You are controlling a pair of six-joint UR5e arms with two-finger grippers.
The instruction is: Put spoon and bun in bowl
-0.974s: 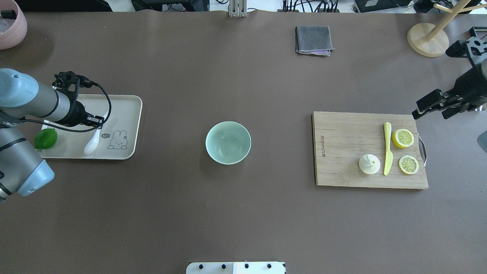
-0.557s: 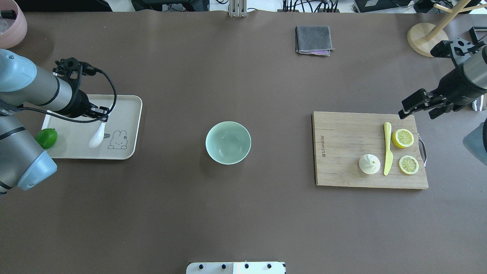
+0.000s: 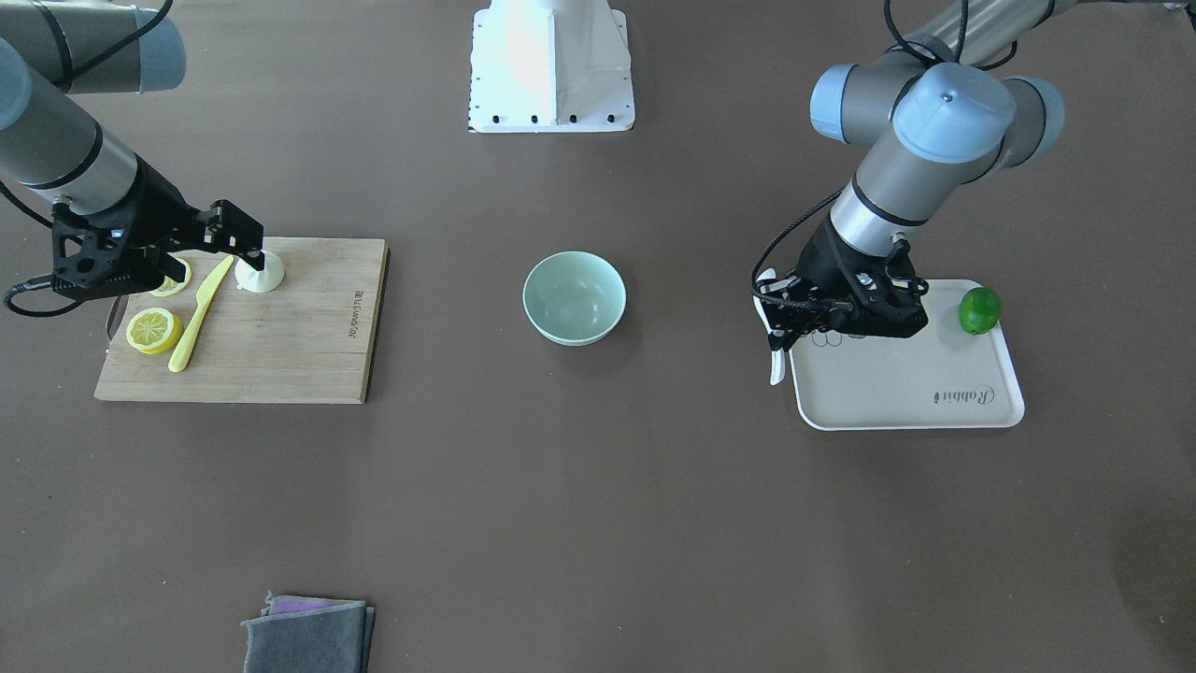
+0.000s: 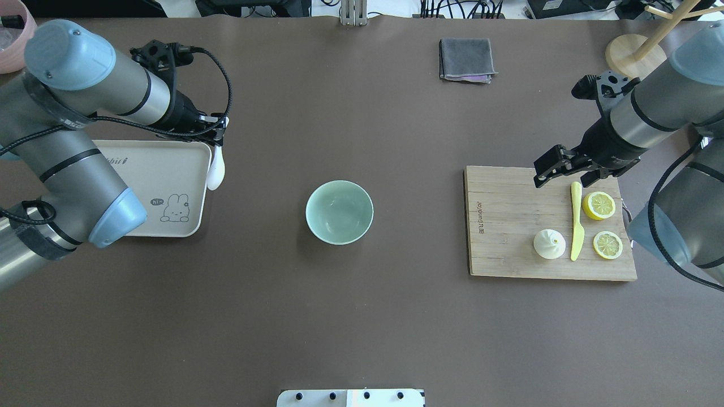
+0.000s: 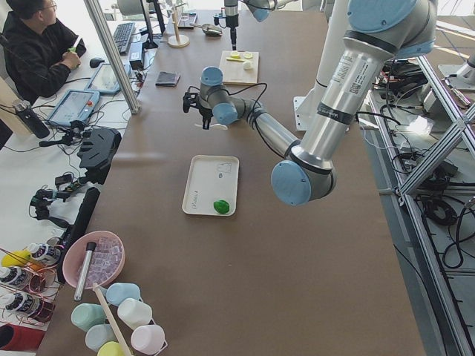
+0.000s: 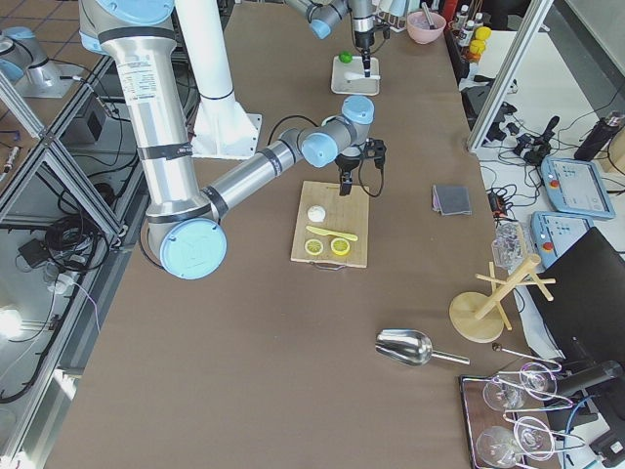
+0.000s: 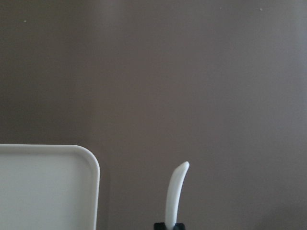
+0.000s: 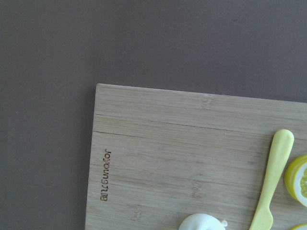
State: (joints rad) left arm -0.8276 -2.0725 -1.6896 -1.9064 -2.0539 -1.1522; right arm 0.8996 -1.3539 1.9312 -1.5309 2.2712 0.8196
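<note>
My left gripper (image 4: 218,140) is shut on the handle of the white spoon (image 4: 215,171), which is held roughly level above the far right corner of the beige tray (image 4: 169,169). The spoon also shows in the left wrist view (image 7: 175,194) and the front view (image 3: 775,363). The mint-green bowl (image 4: 339,212) stands empty at the table's middle, to the right of the spoon. The white bun (image 4: 548,244) sits on the wooden cutting board (image 4: 509,226). My right gripper (image 4: 563,176) is open above the board's far edge, beyond the bun. The bun's top shows in the right wrist view (image 8: 201,223).
A yellow-green knife (image 4: 576,220) and two lemon slices (image 4: 598,204) lie on the board beside the bun. A lime (image 3: 979,310) rests on the tray. A grey cloth (image 4: 466,59) and a wooden stand (image 4: 636,56) are at the table's far side.
My left gripper has lifted the spoon off the tray and carried it right, past the tray's far right corner. My right arm has moved left, over the board's far edge.
</note>
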